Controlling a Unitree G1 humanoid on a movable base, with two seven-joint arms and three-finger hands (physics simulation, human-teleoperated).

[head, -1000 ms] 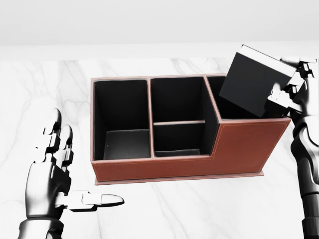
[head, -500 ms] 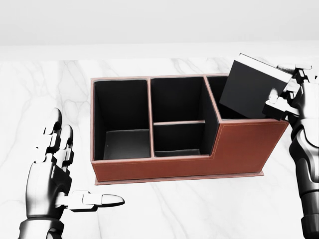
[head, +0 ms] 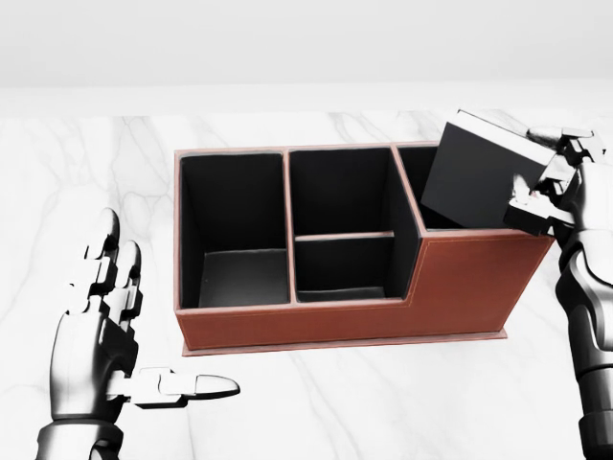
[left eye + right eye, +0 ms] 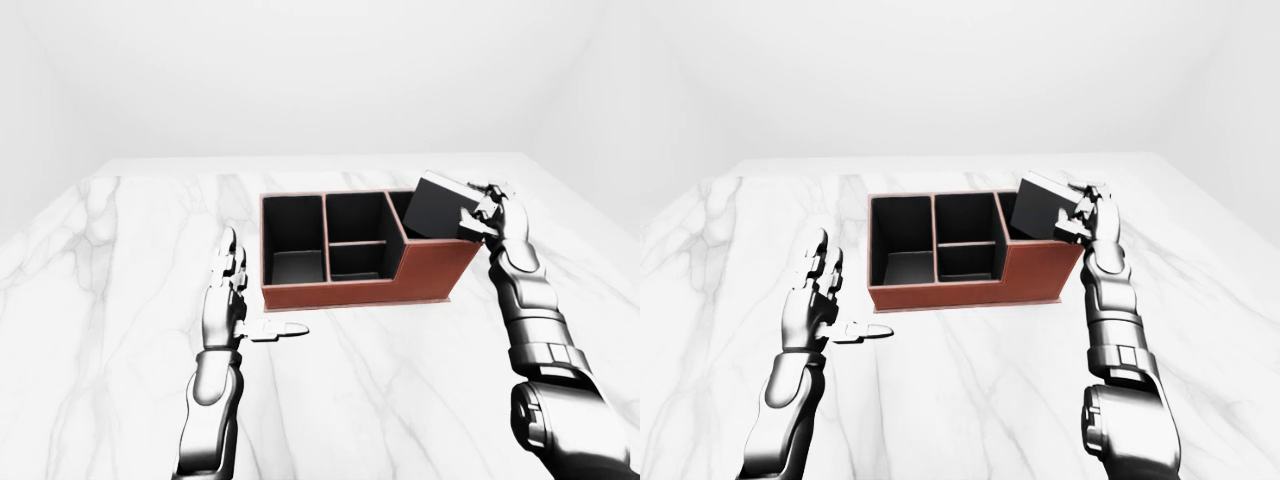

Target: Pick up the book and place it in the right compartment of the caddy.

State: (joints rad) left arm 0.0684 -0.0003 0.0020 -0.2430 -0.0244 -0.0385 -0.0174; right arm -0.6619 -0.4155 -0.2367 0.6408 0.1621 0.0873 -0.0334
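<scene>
Nearest the robot, the worktop (image 4: 400,400) is white marble with grey veining, flat and running well out to both sides. The left hand (image 3: 101,331) stands over it at the lower left of the head view, palm upright, two fingers (image 3: 117,268) raised and pressed side by side, the thumb stretched out level toward the right; it holds nothing and is well apart from the caddy.

Further out, the caddy (image 3: 479,287) sits on the worktop: reddish-brown outside with pale stitching along its edges, black inside, on a thin base plate. It has a large left compartment, a middle section split by a low cross wall into two cells, and a right compartment with a taller outer wall.

The right hand (image 3: 556,187) is at the caddy's right end, fingers closed round the book (image 3: 479,172), pinching its right edge. The book is a plain black slab with a paler band along its upper edge, tilted, its lower part dipped inside the right compartment and its upper part standing above the caddy's rim. Whether its lower edge touches the compartment floor cannot be told.

Beyond the worktop's far edge the room is bare white wall, evenly lit
</scene>
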